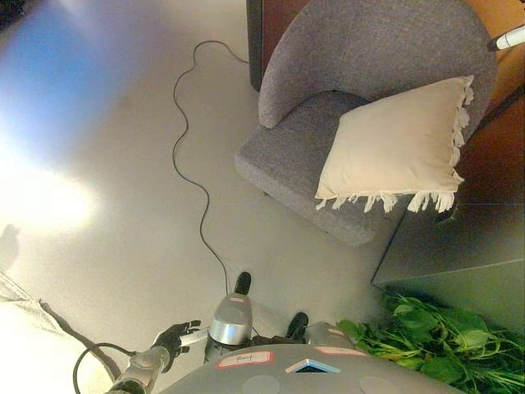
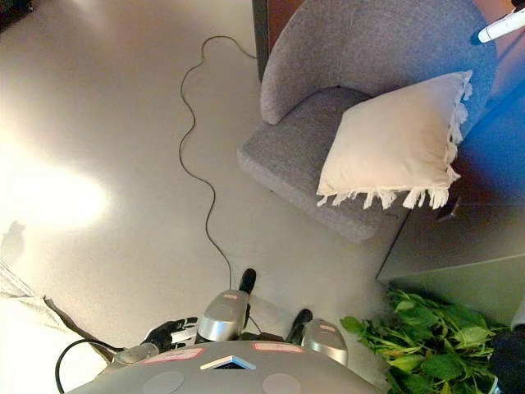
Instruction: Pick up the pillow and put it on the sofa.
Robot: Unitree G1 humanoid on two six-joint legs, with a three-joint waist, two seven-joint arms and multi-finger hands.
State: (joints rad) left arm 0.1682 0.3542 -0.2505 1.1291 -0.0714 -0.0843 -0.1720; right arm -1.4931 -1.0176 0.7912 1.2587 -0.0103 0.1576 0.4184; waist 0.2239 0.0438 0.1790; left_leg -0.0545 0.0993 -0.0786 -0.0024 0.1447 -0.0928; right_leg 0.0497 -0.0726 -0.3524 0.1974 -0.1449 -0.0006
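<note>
A cream pillow with fringed edges lies on the seat of a grey round-backed sofa chair, leaning against its right side at the upper right. My left hand hangs low at the bottom left, far from the pillow, with its fingers relaxed and holding nothing. The pale shape at the top right corner of both views is my right hand; its fingers show.
A dark grey cabinet stands right of the sofa chair, with a leafy green plant in front of it. A brown wooden wall is behind. A pale cloth lies at the lower left. Bare floor spreads to the left.
</note>
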